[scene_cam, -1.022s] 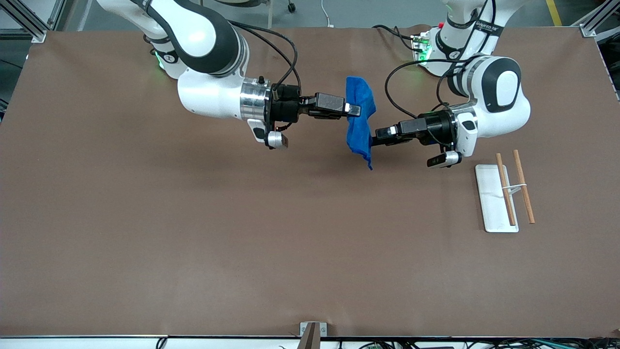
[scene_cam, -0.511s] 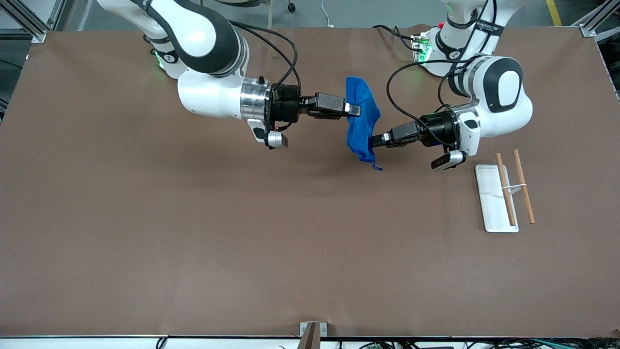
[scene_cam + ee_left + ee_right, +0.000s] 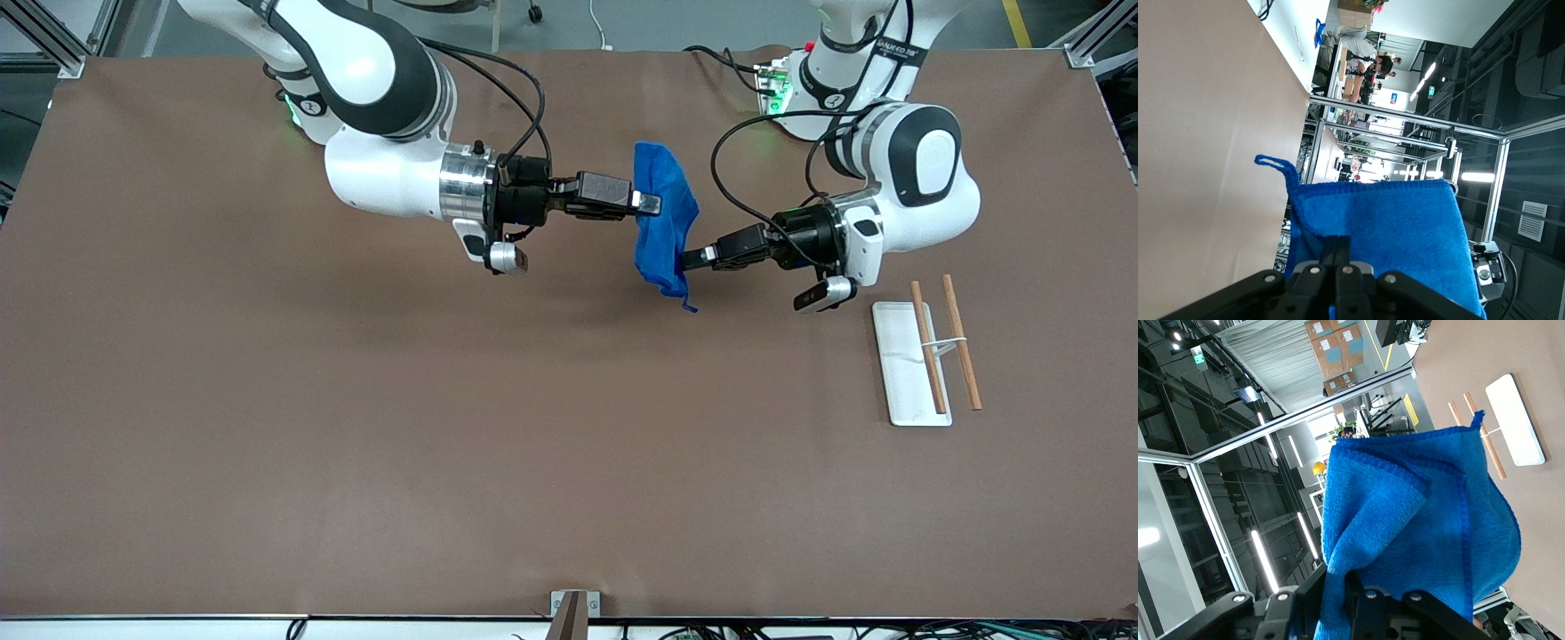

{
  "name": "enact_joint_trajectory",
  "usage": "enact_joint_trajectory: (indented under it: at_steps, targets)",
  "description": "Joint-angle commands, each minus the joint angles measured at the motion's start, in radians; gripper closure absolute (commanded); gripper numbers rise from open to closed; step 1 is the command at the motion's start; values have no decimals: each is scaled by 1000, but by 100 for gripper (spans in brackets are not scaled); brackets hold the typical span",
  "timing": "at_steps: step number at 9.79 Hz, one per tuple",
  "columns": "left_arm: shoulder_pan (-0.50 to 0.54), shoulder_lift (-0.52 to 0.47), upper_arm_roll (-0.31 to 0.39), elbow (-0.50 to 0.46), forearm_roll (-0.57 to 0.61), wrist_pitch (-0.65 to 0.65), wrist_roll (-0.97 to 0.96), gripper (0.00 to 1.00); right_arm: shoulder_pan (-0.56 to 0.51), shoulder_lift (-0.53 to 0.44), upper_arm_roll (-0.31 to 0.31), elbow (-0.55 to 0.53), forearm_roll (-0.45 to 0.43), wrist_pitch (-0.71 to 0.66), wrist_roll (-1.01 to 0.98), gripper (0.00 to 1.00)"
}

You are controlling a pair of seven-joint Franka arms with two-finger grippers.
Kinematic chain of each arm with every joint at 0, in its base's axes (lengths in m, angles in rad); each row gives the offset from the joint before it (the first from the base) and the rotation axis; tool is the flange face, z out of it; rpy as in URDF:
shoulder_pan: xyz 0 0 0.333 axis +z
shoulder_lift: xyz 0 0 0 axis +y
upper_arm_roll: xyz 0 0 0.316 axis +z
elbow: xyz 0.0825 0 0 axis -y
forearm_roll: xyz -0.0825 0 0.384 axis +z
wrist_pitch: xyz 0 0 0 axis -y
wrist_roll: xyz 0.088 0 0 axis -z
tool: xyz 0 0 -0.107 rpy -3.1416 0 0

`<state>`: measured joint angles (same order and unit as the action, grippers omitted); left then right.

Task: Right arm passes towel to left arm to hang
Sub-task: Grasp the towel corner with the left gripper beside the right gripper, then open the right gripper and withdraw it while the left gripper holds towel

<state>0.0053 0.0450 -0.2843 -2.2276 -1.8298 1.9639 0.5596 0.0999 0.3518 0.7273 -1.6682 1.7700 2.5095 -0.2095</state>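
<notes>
The bright blue towel point(image 3: 662, 222) hangs in the air between both grippers, over the table's middle near the robots' side. My right gripper point(image 3: 647, 203) is shut on its upper part. In the right wrist view the cloth point(image 3: 1418, 520) is bunched between my right gripper point(image 3: 1346, 583). My left gripper point(image 3: 686, 260) is shut on the towel's lower edge. In the left wrist view my left gripper point(image 3: 1343, 245) has its fingers pressed together on the towel point(image 3: 1385, 217). The thread tail point(image 3: 1275, 162) sticks out at one corner and hangs at the towel's lowest point point(image 3: 692, 308).
A rack with a white flat base point(image 3: 902, 373) and two wooden rods point(image 3: 962, 351) stands toward the left arm's end, nearer the front camera than the towel. It also shows in the right wrist view point(image 3: 1515, 420). The brown table point(image 3: 444, 427) is bare elsewhere.
My left hand has closed on the towel's lower edge. The tail corner swung toward the left arm's end. The right arm has held still.
</notes>
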Motion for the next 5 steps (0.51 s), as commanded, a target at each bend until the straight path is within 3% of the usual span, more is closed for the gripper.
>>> enact_joint_trajectory:
  at_steps: [1, 2, 5]
  targets:
    - [5, 7, 0, -18, 26, 19, 22, 100, -19, 9, 9, 18, 14, 3, 5, 52]
    - [7, 7, 4, -14, 61, 19, 19, 100, -34, 9, 7, 8, -24, 5, 7, 1]
    - [22, 7, 7, -3, 115, 19, 6, 100, -89, 10, -15, 4, -270, -1, 53, 0]
